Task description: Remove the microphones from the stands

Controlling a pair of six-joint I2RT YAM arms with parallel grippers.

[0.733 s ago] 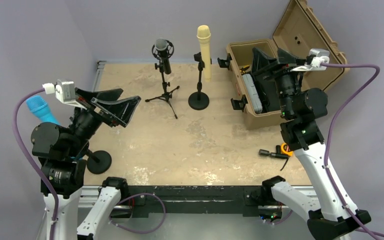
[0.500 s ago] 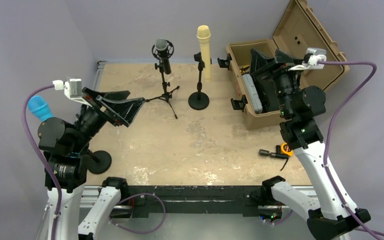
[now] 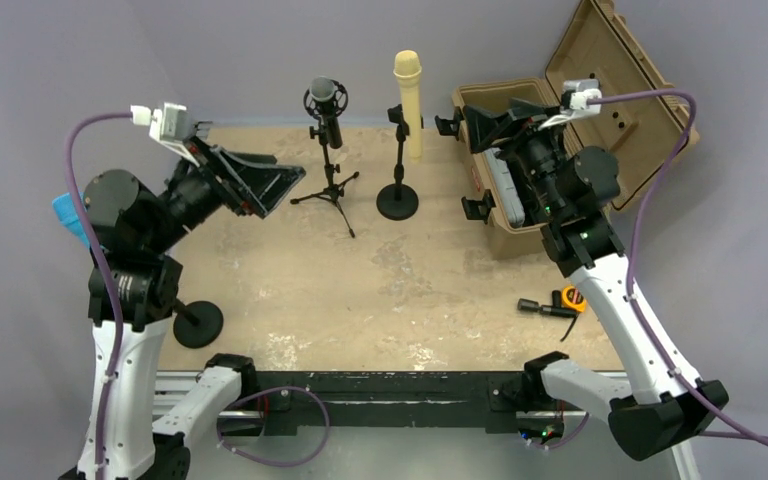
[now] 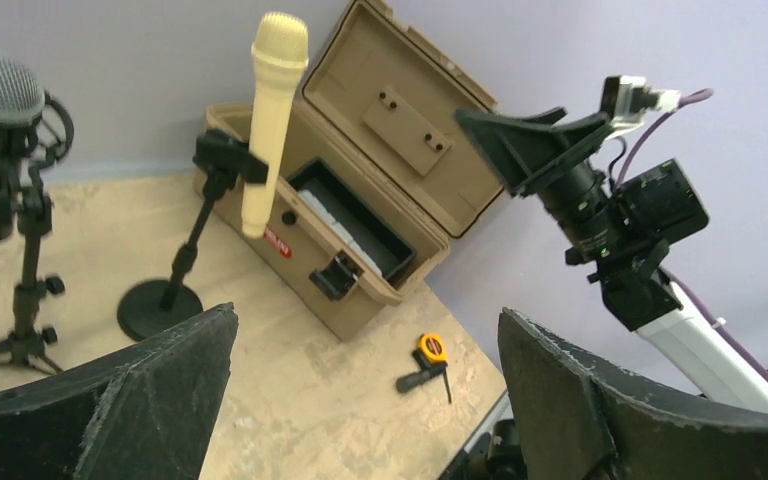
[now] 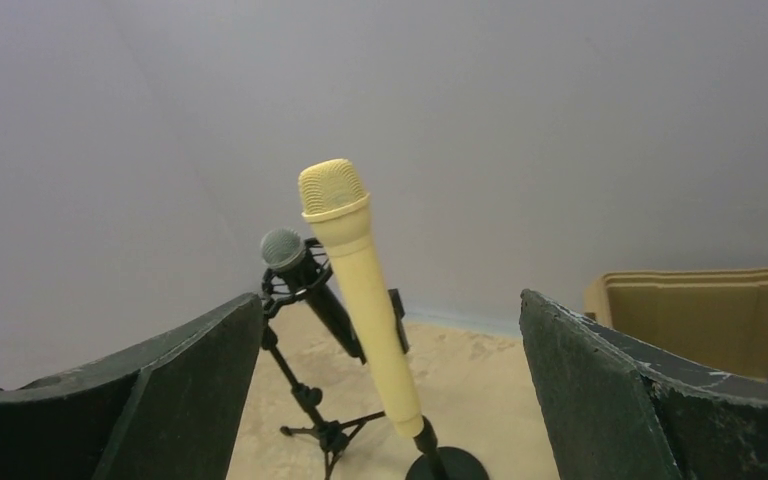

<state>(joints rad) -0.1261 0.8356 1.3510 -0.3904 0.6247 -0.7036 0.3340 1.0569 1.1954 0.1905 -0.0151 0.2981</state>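
Near table's (image 3: 440, 290) back edge, yellow microphone (image 3: 411, 110) standing clipped to round-base stand (image 3: 397, 203) — seeming light, rigid, smooth; mid-body above clip (image 3: 397, 116) looking safest hold; left gripper (image 3: 282, 192), right gripper (image 3: 488, 106) gaping wide, holding nothing.

Top view: blue microphone (image 3: 63, 214) mostly hidden behind left arm (image 3: 120, 212); case (image 3: 610, 70) interior partly blocked by right arm (image 3: 585, 185). Small black item (image 3: 535, 307) beside tape measure (image 3: 572, 298): too small to identify. Right wrist view: round stand base (image 5: 447, 466) cut off at bottom edge.
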